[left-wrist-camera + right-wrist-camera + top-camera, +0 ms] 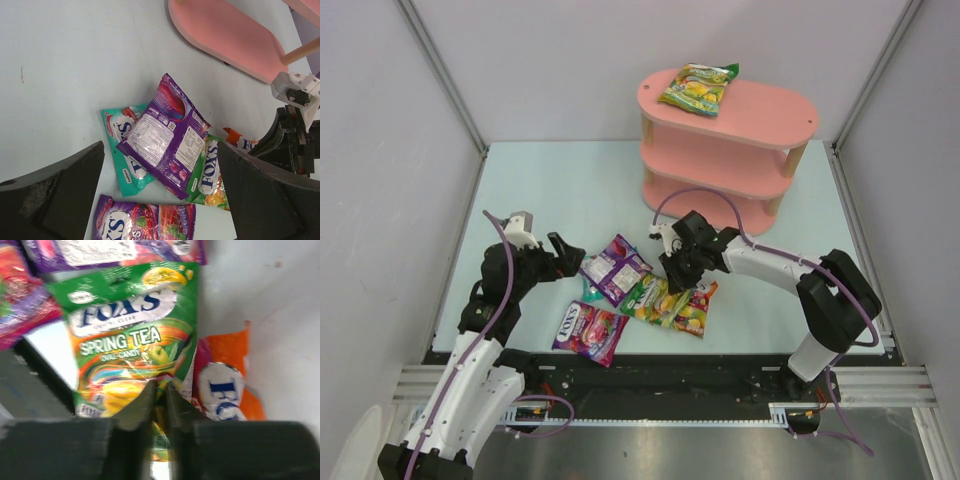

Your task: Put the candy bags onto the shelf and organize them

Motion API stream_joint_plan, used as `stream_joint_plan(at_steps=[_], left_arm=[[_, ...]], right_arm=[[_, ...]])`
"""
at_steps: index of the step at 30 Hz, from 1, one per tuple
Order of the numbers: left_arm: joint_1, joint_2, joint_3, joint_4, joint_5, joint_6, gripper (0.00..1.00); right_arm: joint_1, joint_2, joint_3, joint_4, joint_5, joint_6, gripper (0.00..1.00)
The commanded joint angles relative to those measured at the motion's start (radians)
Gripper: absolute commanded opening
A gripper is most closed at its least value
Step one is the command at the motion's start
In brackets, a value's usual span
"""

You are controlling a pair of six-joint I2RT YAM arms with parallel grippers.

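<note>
A green-yellow candy bag (697, 88) lies on the top board of the pink shelf (760, 110). Several more bags lie heaped on the table: a purple one (617, 268) face down on top, a teal one (122, 150) under it, a purple-magenta one (590, 330) nearest me, a green Spring Tea bag (130, 335), and an orange one (225, 380). My right gripper (160, 390) is down on the heap, its jaws pinched on the right edge of the green bag. My left gripper (160, 200) hovers wide open just left of the pile, holding nothing.
The shelf's lower boards (715, 195) stand right behind the right arm. White side walls (380, 150) and a metal rail (660, 380) at the near edge bound the pale table (550, 190).
</note>
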Motion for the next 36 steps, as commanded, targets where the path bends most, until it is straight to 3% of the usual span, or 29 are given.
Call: stream_joint_plan(at_steps=[1,8,11,14,16,18,21,24,25,27,29,32,34,36], left_arm=[[-0.004,-0.015,-0.005,0.018,0.018,-0.021,1.00],[-0.004,-0.017,-0.005,0.015,0.015,-0.021,1.00],[-0.004,-0.018,-0.011,0.020,0.018,-0.024,0.99],[-0.004,-0.014,-0.015,0.030,0.021,-0.029,1.00],[-0.004,-0.011,-0.018,0.035,0.023,-0.029,1.00],[-0.004,-0.008,-0.022,0.044,0.024,-0.033,1.00],[-0.004,-0.003,-0.026,0.047,0.027,-0.036,1.00],[-0.004,-0.006,-0.023,0.040,0.026,-0.035,1.00],[-0.004,-0.009,-0.022,0.040,0.027,-0.033,1.00],[-0.004,-0.011,-0.022,0.035,0.026,-0.032,1.00],[-0.004,-0.014,-0.017,0.027,0.023,-0.029,1.00],[-0.006,-0.018,-0.017,0.024,0.021,-0.027,1.00],[-0.004,-0.018,-0.018,0.024,0.018,-0.027,1.00],[-0.004,-0.017,-0.017,0.023,0.016,-0.027,1.00]], right_arm=[[0.008,0.012,0.017,-0.060,-0.130,0.028,0.00],[0.030,-0.124,0.013,-0.038,-0.118,0.164,0.00],[0.060,-0.230,0.003,0.004,0.020,0.304,0.00],[0.173,-0.299,-0.009,0.041,0.254,0.446,0.00],[0.300,-0.315,-0.015,0.061,0.469,0.531,0.00],[0.419,-0.312,-0.039,0.054,0.695,0.719,0.00],[0.491,-0.278,-0.085,0.063,0.755,0.913,0.00],[0.555,-0.221,-0.090,0.066,0.730,0.931,0.35],[0.581,-0.215,-0.089,0.060,0.733,0.925,0.66],[0.593,-0.215,-0.089,0.023,0.767,0.907,0.82],[0.586,-0.236,-0.090,0.008,0.796,0.863,0.88],[0.522,-0.285,-0.095,-0.002,0.776,0.754,0.89],[0.463,-0.331,-0.113,0.064,0.688,0.625,0.88],[0.368,-0.359,-0.156,0.144,0.502,0.521,0.83]])
